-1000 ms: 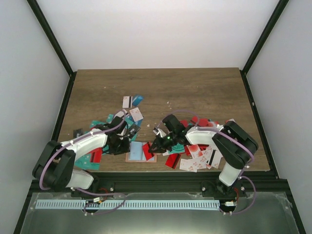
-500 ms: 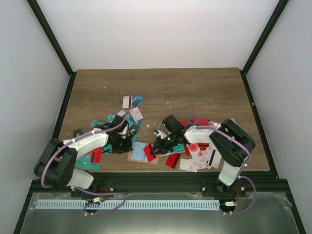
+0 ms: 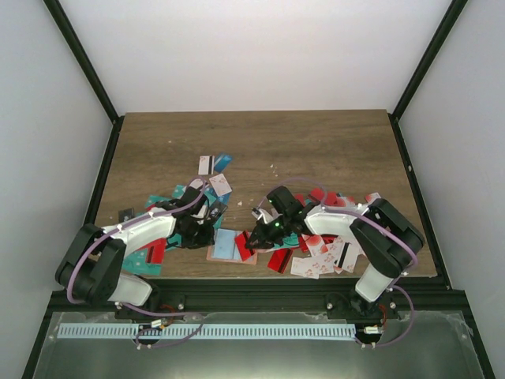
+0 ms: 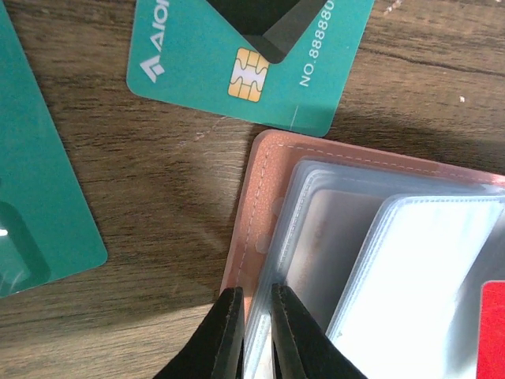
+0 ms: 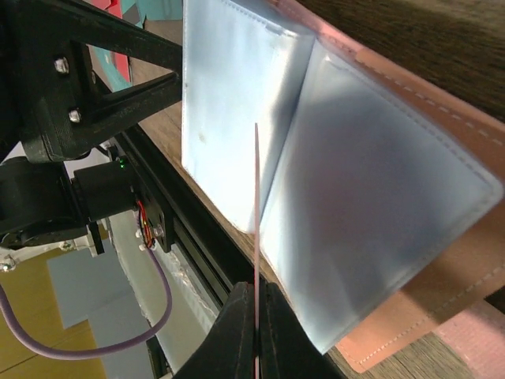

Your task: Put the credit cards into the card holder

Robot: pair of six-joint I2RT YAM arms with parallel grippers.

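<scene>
Two things: where is the card holder, and how does it look from your end?

I see the card holder (image 3: 225, 246) lying open near the front edge of the table (image 3: 316, 150), between my two arms. It is salmon-pink with a stitched border, and clear plastic sleeves fan up from its inside.

And the fingers?

My left fingers (image 4: 252, 312) are clenched on the holder's left edge, with cover and sleeve pinched between them. My right fingers (image 5: 256, 296) are clenched on one thin card (image 5: 256, 197). I only see it edge-on, a reddish line standing in front of the fold between two sleeves.

What's around it?

Many credit cards (image 3: 323, 251) lie loose on the table: teal ones mostly left of the holder, red and white ones to its right, a few farther back. From the left wrist, a teal card with a gold chip (image 4: 189, 75) lies just beyond the holder's corner, and another teal card (image 4: 39, 197) lies off to the side. The table is dark brown wood grain. White walls (image 3: 260, 47) close it in, with black frame posts (image 3: 83, 75) at the corners.
</scene>
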